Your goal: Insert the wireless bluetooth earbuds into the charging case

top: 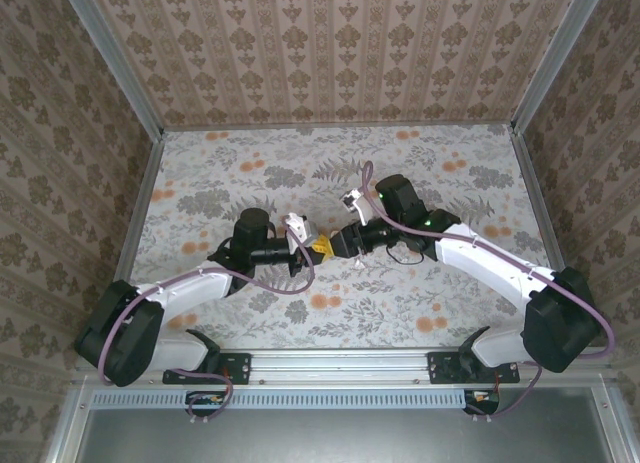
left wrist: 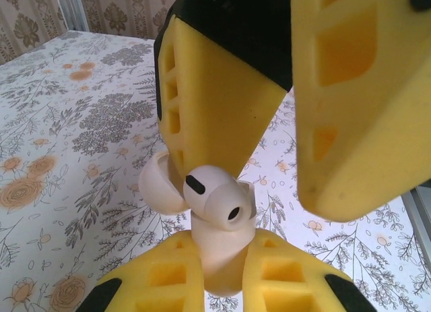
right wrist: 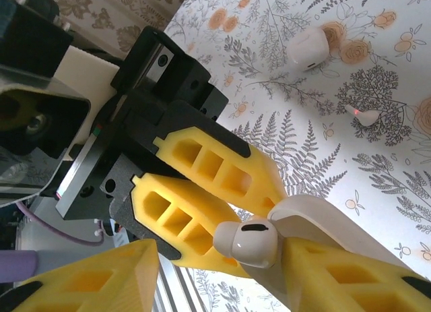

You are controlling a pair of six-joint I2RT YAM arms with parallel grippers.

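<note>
Now left jaws clench the charging case (left wrist: 219, 268), earbud (left wrist: 217, 201) atop; right jaws stand released.

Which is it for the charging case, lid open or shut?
Open. The lid is swung back from the charging case, which the left gripper clamps, and an earbud pokes out of its top.

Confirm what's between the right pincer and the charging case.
One earbud, sitting in the top of the charging case held by the left pincer; the open right pincer straddles it. Left wrist view shows it.
</note>
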